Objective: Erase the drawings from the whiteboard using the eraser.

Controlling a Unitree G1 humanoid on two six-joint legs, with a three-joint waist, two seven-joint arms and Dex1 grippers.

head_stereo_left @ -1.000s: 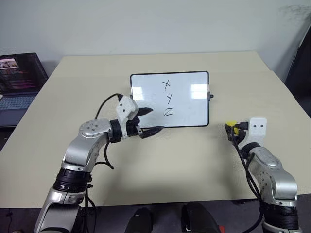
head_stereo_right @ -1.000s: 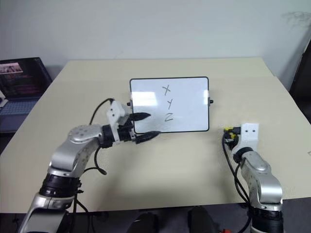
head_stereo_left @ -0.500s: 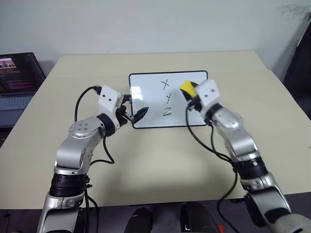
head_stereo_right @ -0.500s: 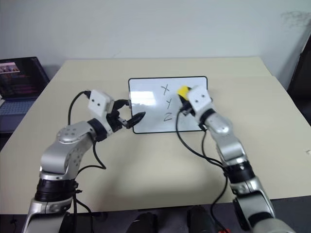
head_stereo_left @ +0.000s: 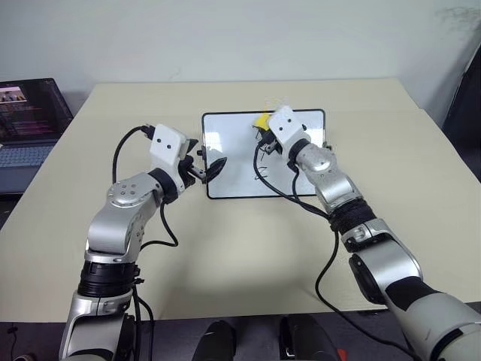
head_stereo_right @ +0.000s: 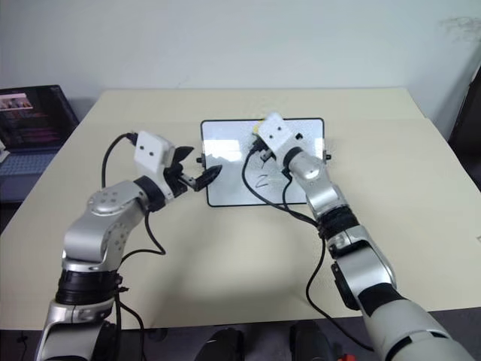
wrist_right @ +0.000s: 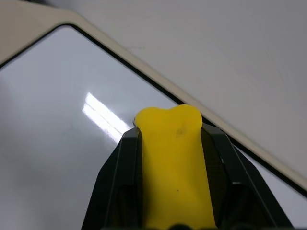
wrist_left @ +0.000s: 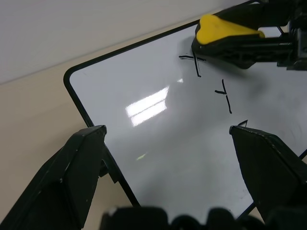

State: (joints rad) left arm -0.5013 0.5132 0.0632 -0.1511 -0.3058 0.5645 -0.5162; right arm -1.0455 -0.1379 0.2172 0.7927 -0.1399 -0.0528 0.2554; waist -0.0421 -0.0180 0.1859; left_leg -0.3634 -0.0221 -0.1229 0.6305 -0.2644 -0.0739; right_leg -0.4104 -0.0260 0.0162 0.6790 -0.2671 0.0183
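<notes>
Your two head cams are looking forward and down over the whiteboard. Each wrist cam is peering close along its own fingers; they're all sharing that board, and the left wrist's also catching the eraser.

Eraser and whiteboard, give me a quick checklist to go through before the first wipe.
1. Eraser held in the right gripper: ok, the fingers are clamped on both its sides.
2. Eraser at the top letter of the drawings: ok, it sits over the X.
3. Eraser pressed on the whiteboard: cannot tell.
4. Left gripper steadying the board: cannot tell; open at the board's left edge, contact unclear.
5. Letters Y and Z untouched: ok, both unsmeared.
</notes>
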